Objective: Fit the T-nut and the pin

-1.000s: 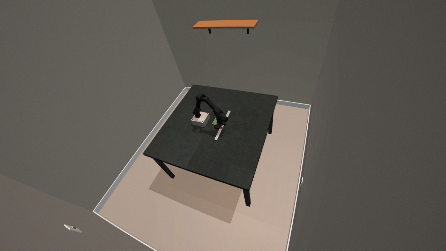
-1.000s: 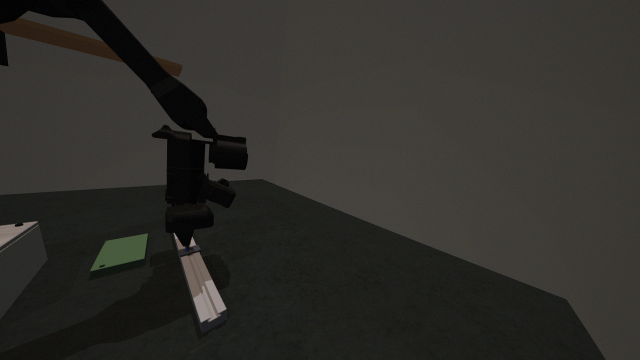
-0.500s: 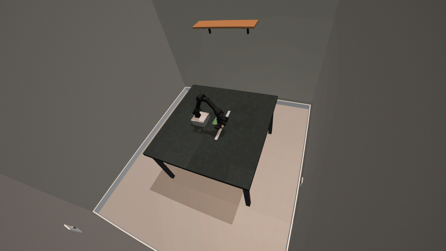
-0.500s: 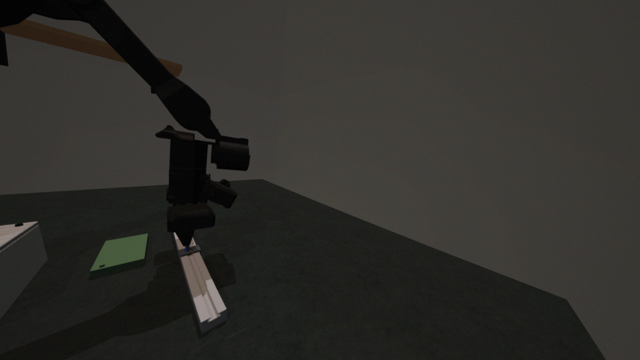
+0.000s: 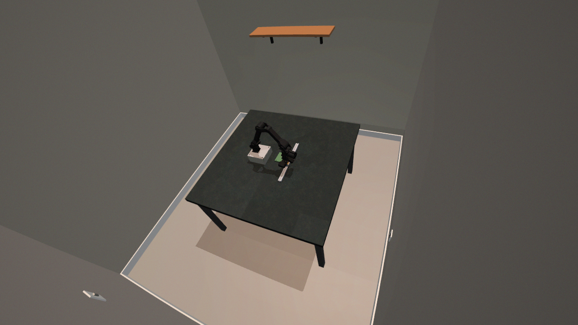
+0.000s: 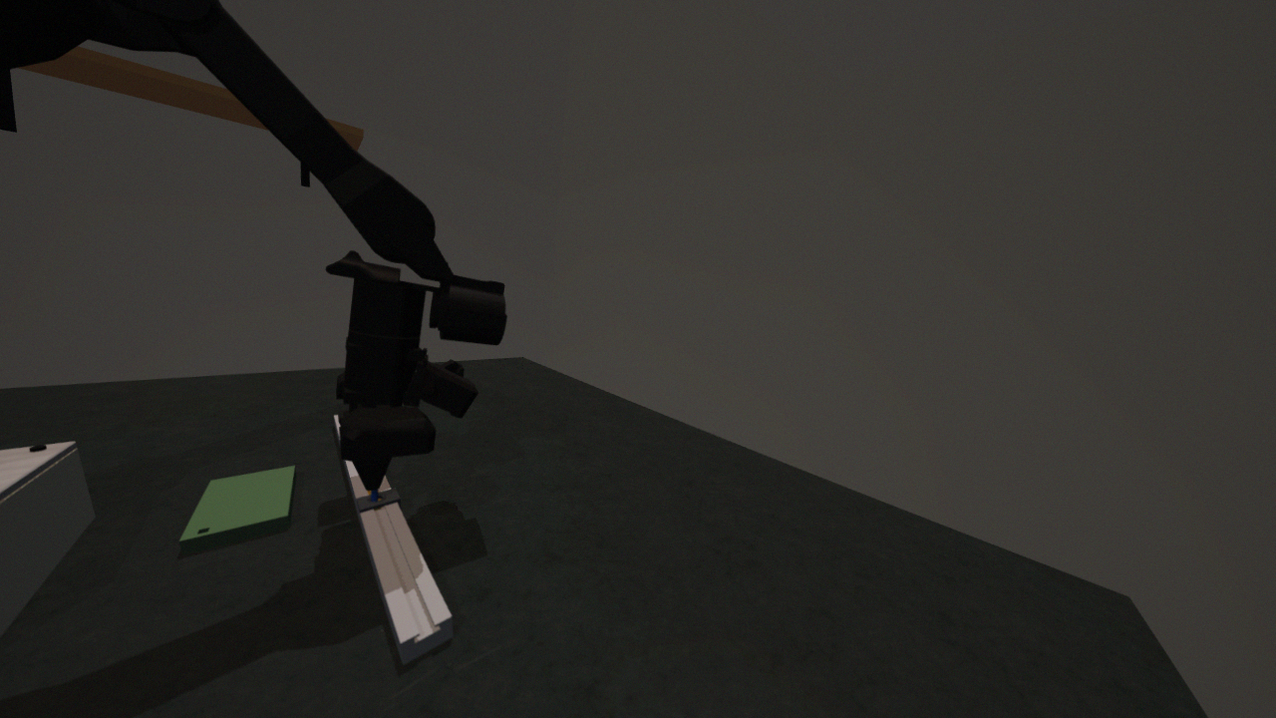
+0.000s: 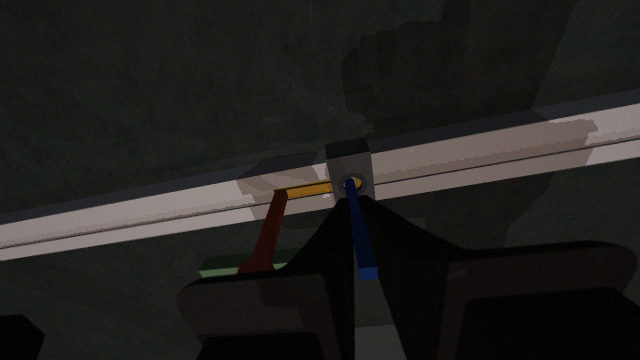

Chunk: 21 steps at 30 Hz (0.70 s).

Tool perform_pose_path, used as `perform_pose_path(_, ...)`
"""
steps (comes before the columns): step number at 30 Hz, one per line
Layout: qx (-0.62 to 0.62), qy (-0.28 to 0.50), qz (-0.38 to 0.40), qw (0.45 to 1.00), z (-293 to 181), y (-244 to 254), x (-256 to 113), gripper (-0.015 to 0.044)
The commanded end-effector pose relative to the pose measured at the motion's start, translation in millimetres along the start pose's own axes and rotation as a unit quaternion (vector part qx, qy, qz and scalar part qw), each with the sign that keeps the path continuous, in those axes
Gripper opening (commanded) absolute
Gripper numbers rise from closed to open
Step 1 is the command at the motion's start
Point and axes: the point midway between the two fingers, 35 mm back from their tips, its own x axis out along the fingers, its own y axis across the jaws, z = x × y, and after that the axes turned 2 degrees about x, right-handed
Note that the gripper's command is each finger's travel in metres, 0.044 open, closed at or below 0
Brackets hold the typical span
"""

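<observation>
Dark surface (image 5: 258,189) (image 6: 714,571) (image 7: 150,100) beneath; nut (image 7: 310,189) slotted, reaching under bracket (image 6: 379,504) (image 7: 350,165); pincer (image 5: 287,162) (image 6: 374,487) (image 7: 353,204) grasping blue pin (image 6: 374,495) (image 7: 362,235) at hole; push, release apparently left.

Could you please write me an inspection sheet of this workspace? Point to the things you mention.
Surface: dark tabletop (image 5: 250,201) (image 6: 714,571), no damage seen.
Job's things: brass T-nut (image 7: 310,189) in the slot of the aluminum rail (image 5: 282,174) (image 6: 392,548) (image 7: 450,155), orange handle (image 7: 270,227) standing up; blue pin (image 7: 361,230) at the hole of the dark bracket (image 7: 345,167); flat green tray (image 5: 278,157) (image 6: 242,502) beside the rail.
Clutter: nothing seen.
Gripper (image 7: 353,204): shut on the pin.
Cables: nothing seen.
Surroundings: orange wall shelf (image 5: 292,30) (image 6: 178,92), grey walls, pale floor (image 5: 355,226).
</observation>
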Motion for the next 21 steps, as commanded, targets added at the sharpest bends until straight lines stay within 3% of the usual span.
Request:
perform_pose_path(1,0.003,0.006,-0.001,1.0,1.2,-0.2,0.0,-0.015)
perform_pose_path(21,0.003,0.036,-0.004,0.999,4.1,0.1,-0.2,-0.015)
